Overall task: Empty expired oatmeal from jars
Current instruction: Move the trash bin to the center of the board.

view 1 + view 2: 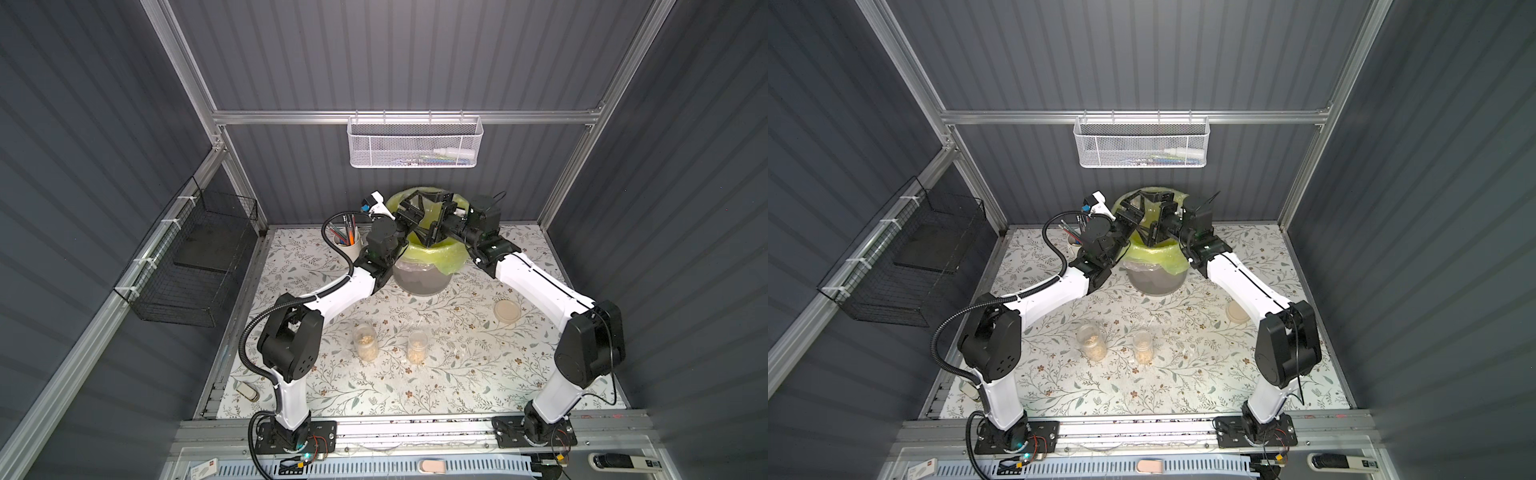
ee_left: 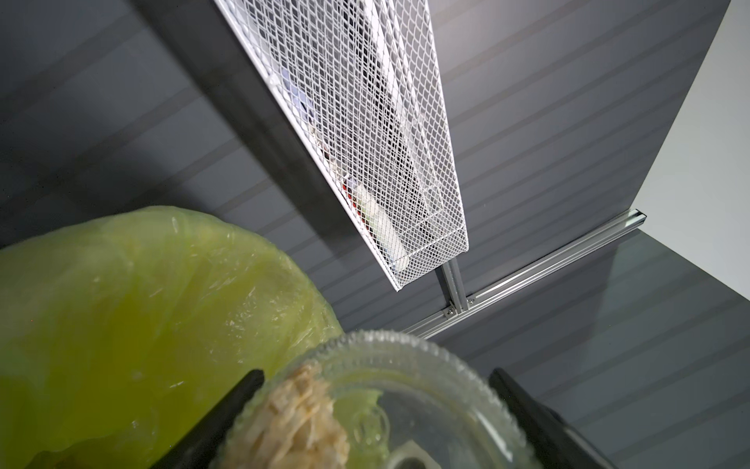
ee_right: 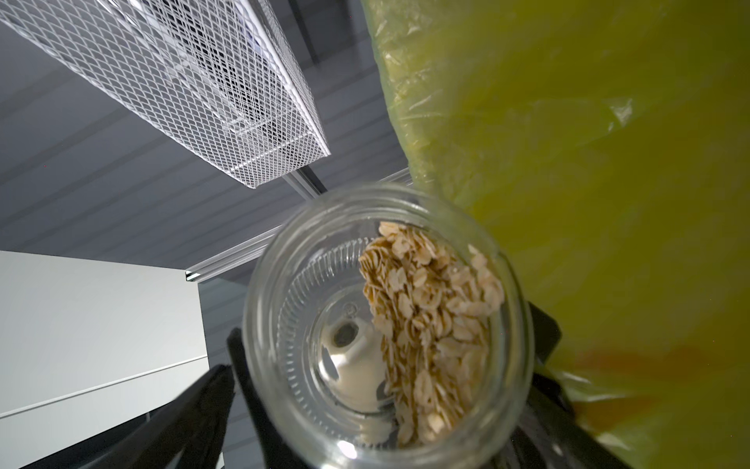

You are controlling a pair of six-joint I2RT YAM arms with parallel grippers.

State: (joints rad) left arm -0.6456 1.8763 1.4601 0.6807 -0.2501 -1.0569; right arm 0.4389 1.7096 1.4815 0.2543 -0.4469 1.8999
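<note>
Clamps left fingers [image 2: 225,410] near the ribbed base of the jar [image 2: 426,377], lying sideways above the bin [image 1: 419,278]; holds oatmeal [image 3: 430,325] heaped along one wall inside. Spreads right fingers [image 3: 546,329] wide beside the rim, apparently released. Best to tip the mouth lower inside the green bag [image 2: 142,304], shake gently to loosen clumps, and hold the right fingers clear of falling flakes.

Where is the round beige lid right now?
In both top views the beige lid lies flat on the flowery table, on the robot's right, beside the right arm and not far from the green-bagged bin.
</note>
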